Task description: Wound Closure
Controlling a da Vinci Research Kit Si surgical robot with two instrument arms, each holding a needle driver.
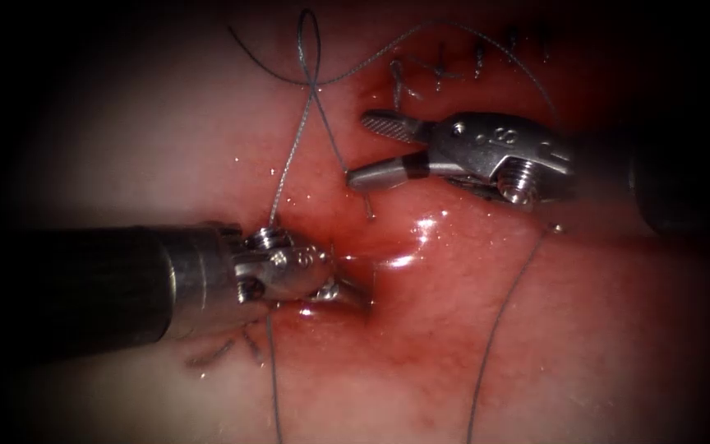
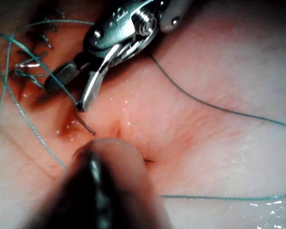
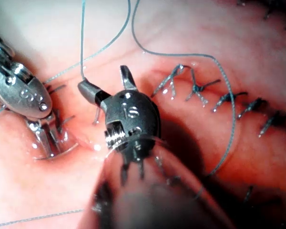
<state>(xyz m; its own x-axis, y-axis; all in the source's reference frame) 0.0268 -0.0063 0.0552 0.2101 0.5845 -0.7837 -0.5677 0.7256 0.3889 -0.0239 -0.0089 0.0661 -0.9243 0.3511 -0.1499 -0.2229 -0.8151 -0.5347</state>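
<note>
The right tool hovers over the red, wet cut with its jaws open and nothing between them. Thread drops from a loop, crosses the lower jaw's tip and ends as a short dark strand on the tissue. That strand curves from the same open tool. The left tool presses its tip into the tissue at the cut's left edge, and what it holds is hidden. It also appears beside the right tool. Where the needle lies I cannot tell.
Several finished stitches with cut ends close the far stretch of the cut. One long strand of thread trails down the right side and another runs below the left tool. Dark cut thread ends lie beside its shaft.
</note>
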